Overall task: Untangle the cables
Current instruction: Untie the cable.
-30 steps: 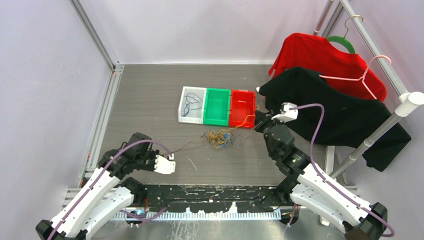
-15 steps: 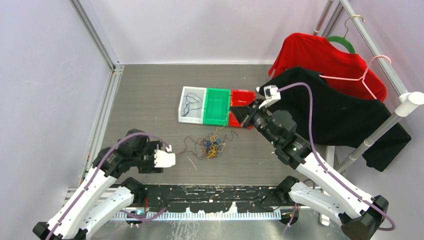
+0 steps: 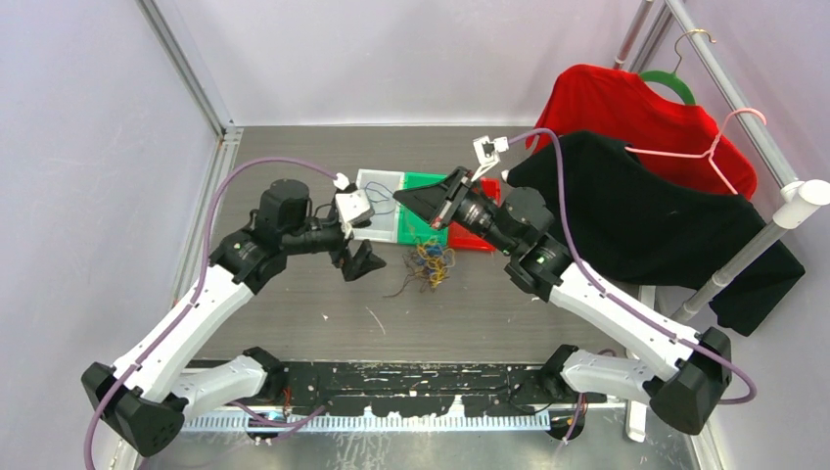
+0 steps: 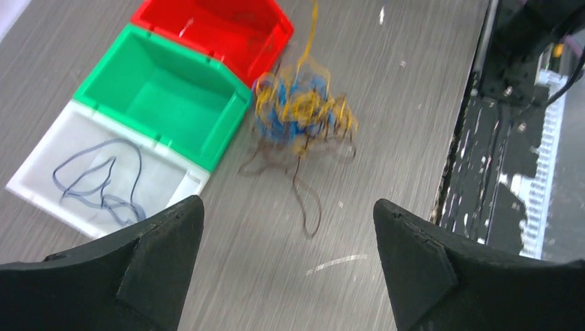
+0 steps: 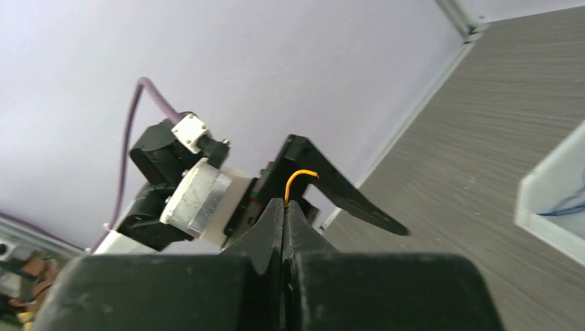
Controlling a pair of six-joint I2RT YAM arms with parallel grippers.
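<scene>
Left gripper (image 4: 286, 207): jaws wide apart, nothing between them, tips angled down at the counter (image 4: 407, 96). Straight ahead of the gap lie the cables (image 4: 300, 110), one bunched knot of orange-yellow and blue with dark strands. It hangs above the counter just beside the green bin (image 4: 227, 124) and close to the red bin (image 4: 227, 27). A dark tail (image 4: 296, 189) trails out of the knot toward these jaws. Its long axis runs roughly into the gap, so the jaws would close across it, not along it.

Right gripper (image 5: 284, 207): jaws pressed together, clamped on an orange cable (image 5: 300, 176), with a short stub curling out above the tips. Seen from overhead, this gripper (image 3: 401, 191) is raised over the bins, above and behind the knot (image 3: 431, 259). An orange strand rises off the knot in the left wrist view. It is probably the same cable, but I can't confirm that.

The left gripper (image 3: 354, 262) is well above the counter, just left of the knot, so the left arm is nearer. The white bin (image 4: 165, 169) holds one blue cable (image 4: 96, 179), lying separate.

My guess at the next move: the left jaws drop onto the dark tail and pull it away from the right's hold. The strand is thin and may slip out.
</scene>
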